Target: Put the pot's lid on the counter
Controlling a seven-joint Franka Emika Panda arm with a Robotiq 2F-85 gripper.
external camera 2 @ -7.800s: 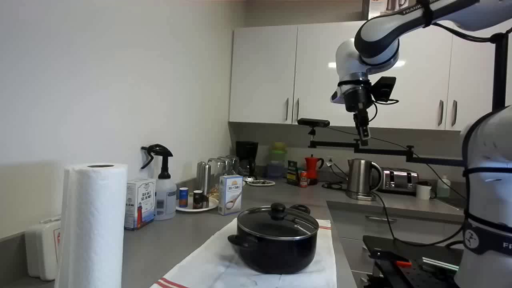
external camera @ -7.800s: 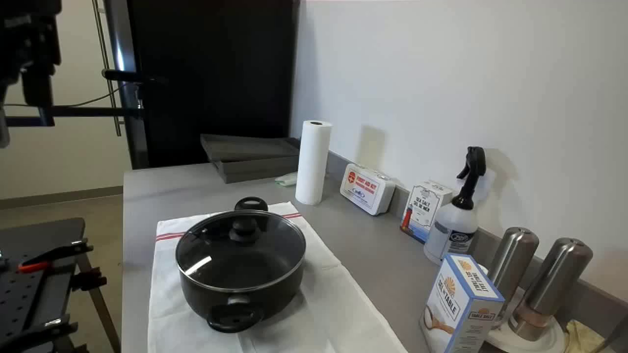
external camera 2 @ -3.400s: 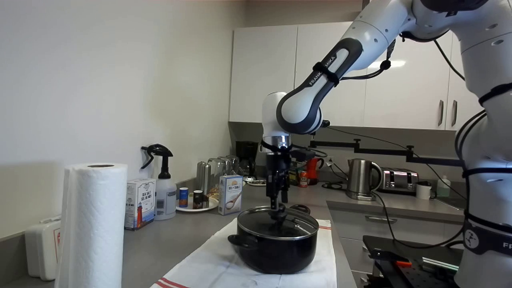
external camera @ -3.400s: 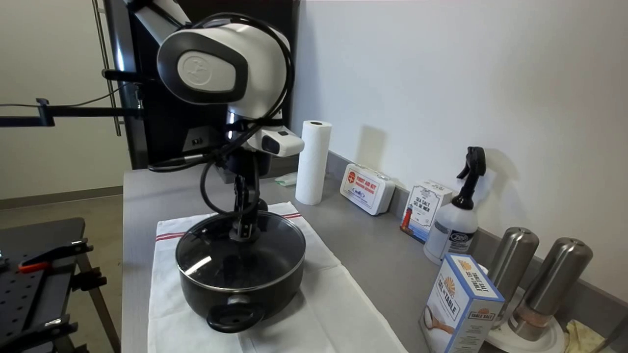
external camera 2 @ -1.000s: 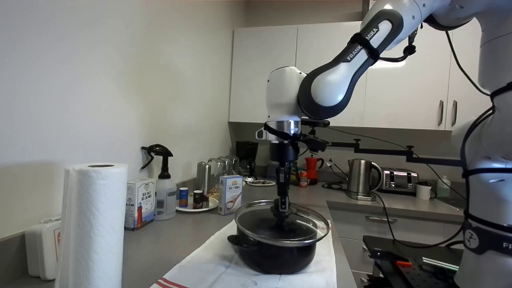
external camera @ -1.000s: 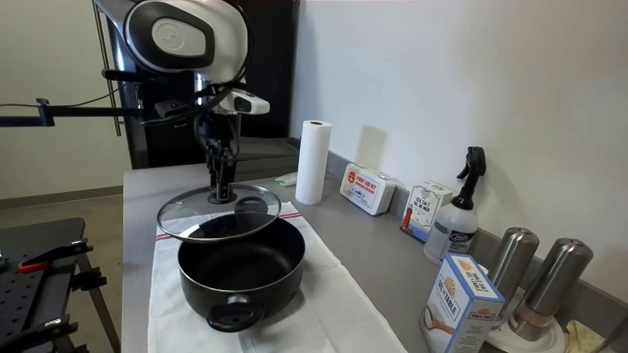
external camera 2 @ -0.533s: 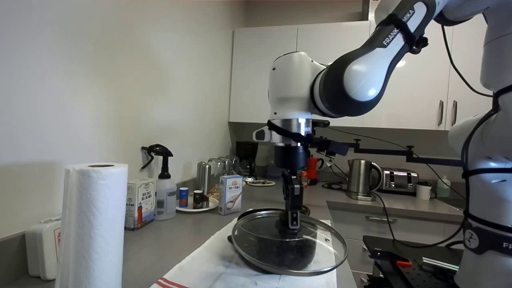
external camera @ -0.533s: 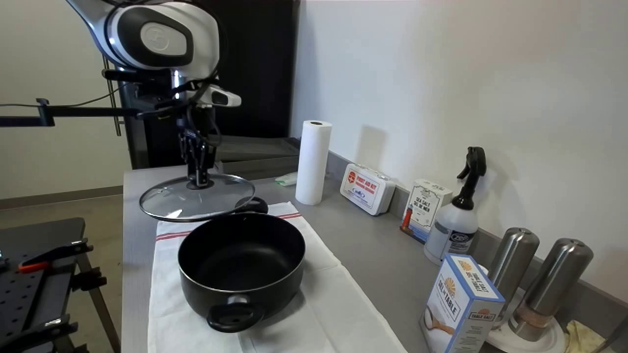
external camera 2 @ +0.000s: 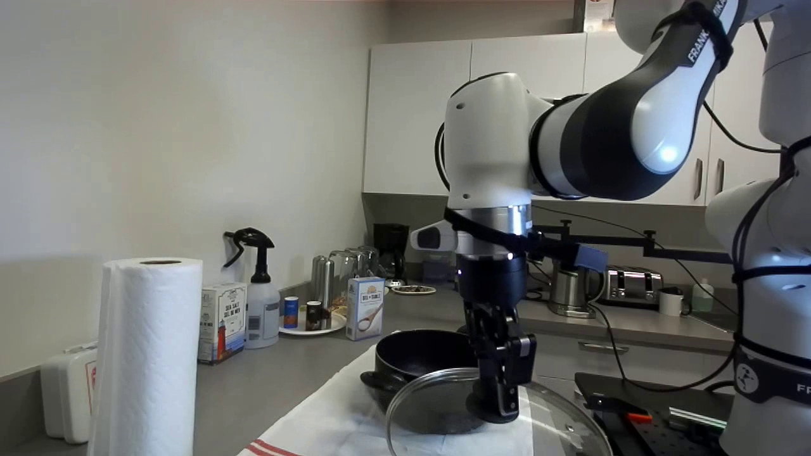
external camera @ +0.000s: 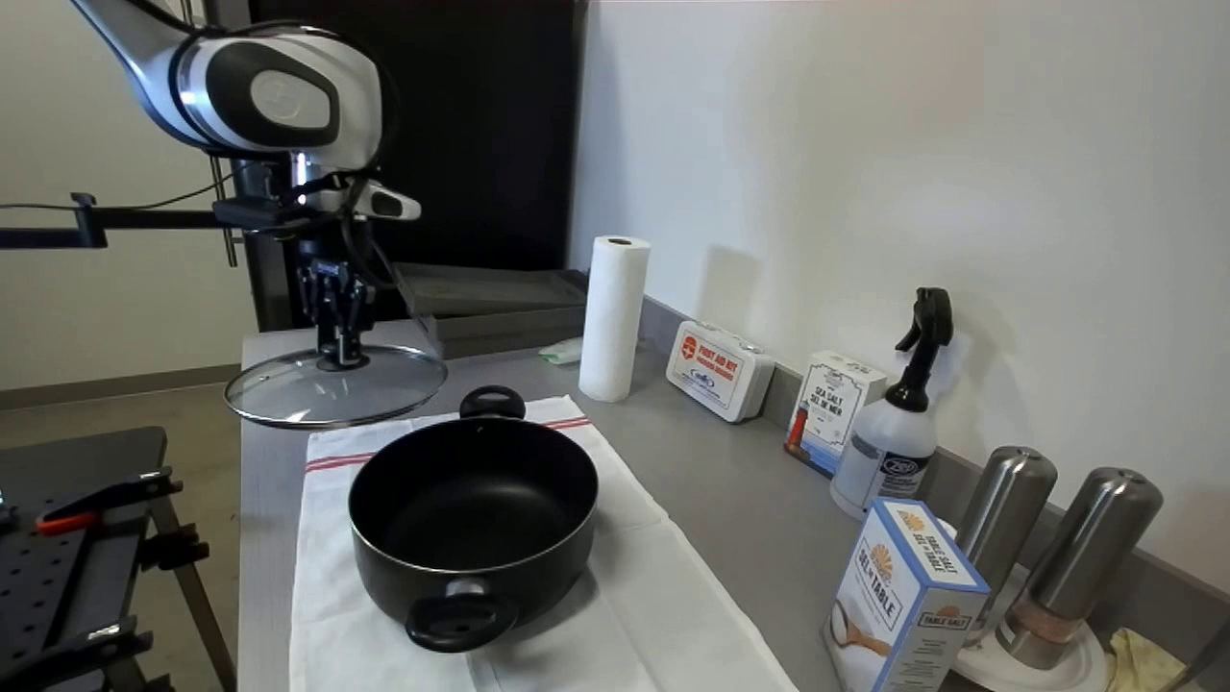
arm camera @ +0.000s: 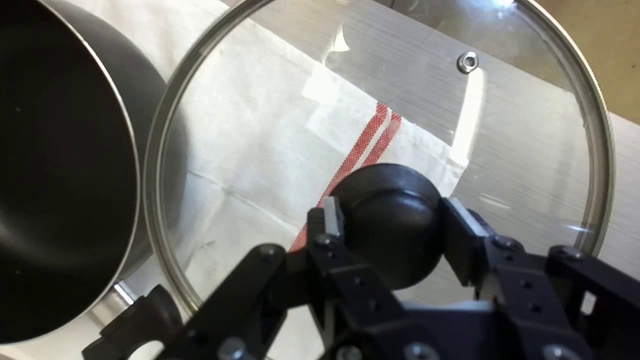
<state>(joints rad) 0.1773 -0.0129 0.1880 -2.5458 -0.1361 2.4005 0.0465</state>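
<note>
The lid [arm camera: 391,220] carries 1 long glare streak in the wrist view; soft shadows mark the wall [external camera: 846,192].

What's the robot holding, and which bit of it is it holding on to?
It's holding the glass lid by the round black knob in the middle. The tool grips that knob from both sides.

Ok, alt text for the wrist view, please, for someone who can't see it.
Black jaws hold a clear glass lid by its knob. At left, partly cut off, is an open black pot; behind the glass are a red-striped white cloth and the grey counter.
</note>
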